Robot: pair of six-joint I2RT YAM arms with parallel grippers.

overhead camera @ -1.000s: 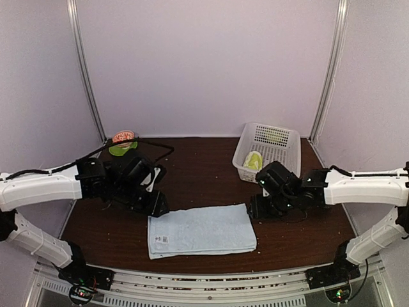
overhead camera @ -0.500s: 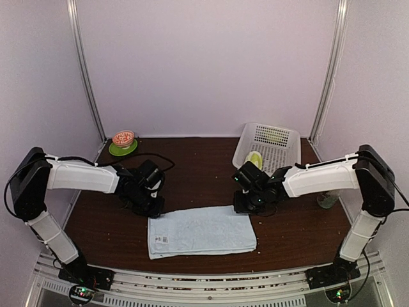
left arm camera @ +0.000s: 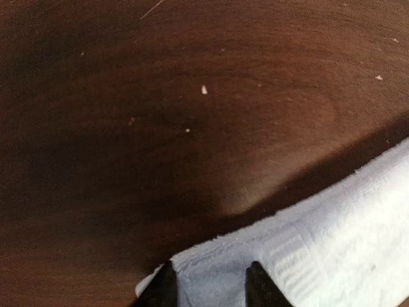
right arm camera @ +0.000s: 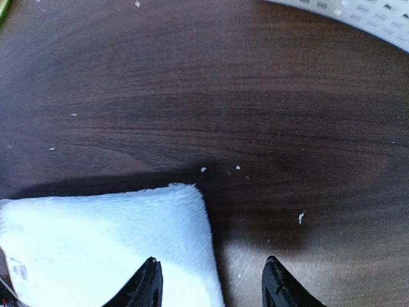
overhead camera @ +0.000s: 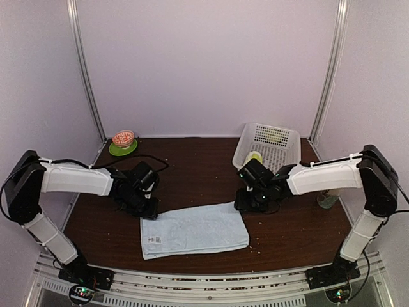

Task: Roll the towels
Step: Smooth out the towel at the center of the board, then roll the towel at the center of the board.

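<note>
The light-blue towel (overhead camera: pixel 195 230) lies flat on the dark wood table, near the front. My left gripper (overhead camera: pixel 148 211) is at its far left corner. In the left wrist view (left arm camera: pixel 211 288) its jaws stand apart, with the towel corner (left arm camera: pixel 332 236) flat between the fingertips (left arm camera: pixel 163 288). My right gripper (overhead camera: pixel 243 203) is at the far right corner. It is open (right arm camera: pixel 214 281), with one fingertip (right arm camera: pixel 148 281) over the towel (right arm camera: pixel 96 236) and the other over bare table. The yellow-green towel (overhead camera: pixel 254 158) lies in the white basket (overhead camera: pixel 281 153).
The basket stands at the back right, and its edge shows in the right wrist view (right arm camera: pixel 358 13). A green plate with a bowl (overhead camera: pixel 123 142) sits at the back left. A small cup (overhead camera: pixel 327 200) stands at the right. A black cable runs along the table behind the left arm.
Both grippers have come down onto the towel's far corners. The light-blue towel has slid a little to the left and turned slightly.
</note>
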